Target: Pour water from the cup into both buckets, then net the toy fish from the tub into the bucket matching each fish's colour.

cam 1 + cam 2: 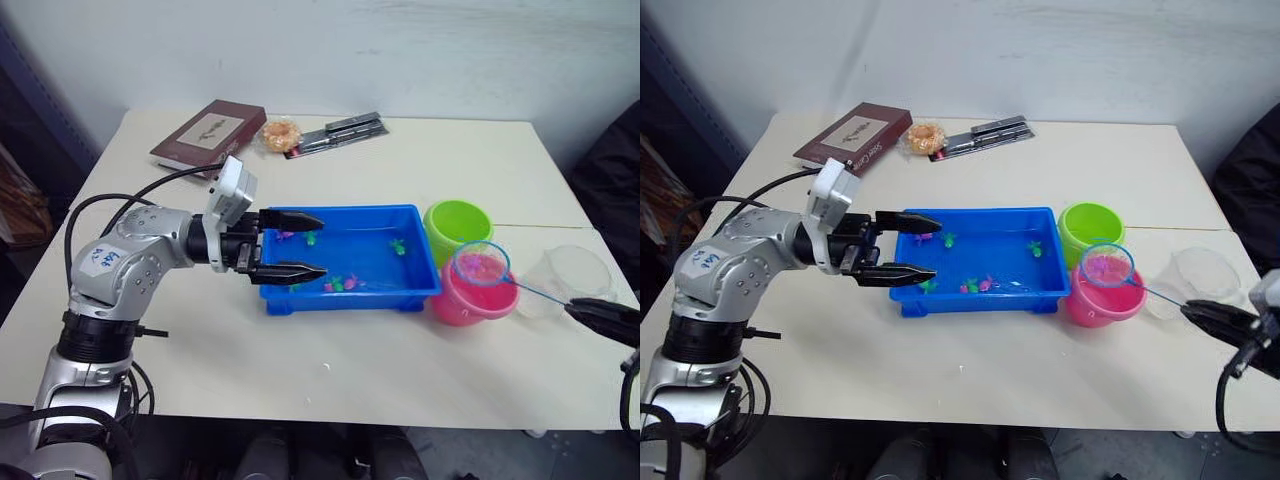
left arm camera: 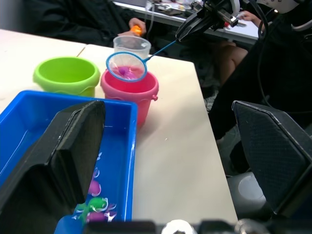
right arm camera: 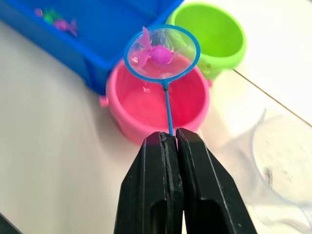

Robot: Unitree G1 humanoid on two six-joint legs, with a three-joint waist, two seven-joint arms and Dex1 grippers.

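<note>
The blue tub (image 1: 985, 262) serves as landmark: the left gripper (image 1: 922, 248) hovers over its left end, fingers spread. Right of the tub sit the green bucket (image 1: 1092, 228) and pink bucket (image 1: 1101, 294) — a blue-rimmed net (image 1: 1105, 265) over the pink one, its handle clamped in the right gripper (image 1: 1198, 313).

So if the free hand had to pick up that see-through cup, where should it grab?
Probably the clear cup's side handle or rim, coming from above: it stands upright with its mouth open, beside the pink bucket, so a sideways reach could knock that.

pink bucket (image 3: 156, 109) | beside green bucket (image 3: 214, 36) | right of tub (image 1: 350, 262)
</note>
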